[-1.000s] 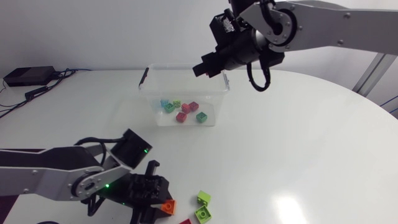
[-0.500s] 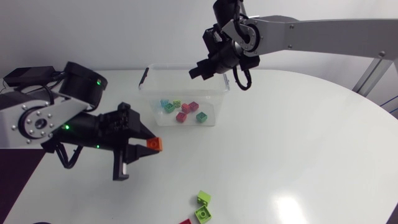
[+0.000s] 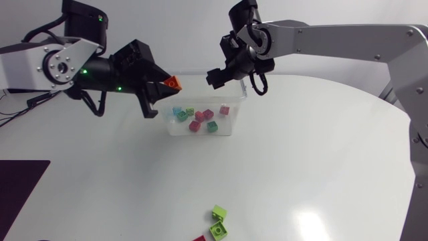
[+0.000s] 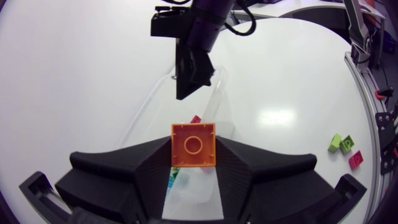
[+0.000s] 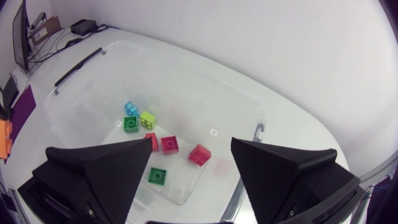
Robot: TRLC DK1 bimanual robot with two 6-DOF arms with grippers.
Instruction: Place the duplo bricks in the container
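I am carrying the small orange plastic brick (image 3: 174,82), squeezed tight in my left end effector (image 3: 167,87). It has come up from the near side of the white tabletop (image 3: 321,154) and is now beside the rim of the clear plastic container (image 3: 231,126), so dropping it in looks like the next step. My right end effector (image 3: 215,76) is hanging wide open over the container and has moved down a little.

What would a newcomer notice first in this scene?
The orange brick stands out, pinched in the left gripper and held in the air close to the clear container. Next comes the right gripper, open above the colourful bricks inside that container. Two green bricks lie loose on the table, far from the container.
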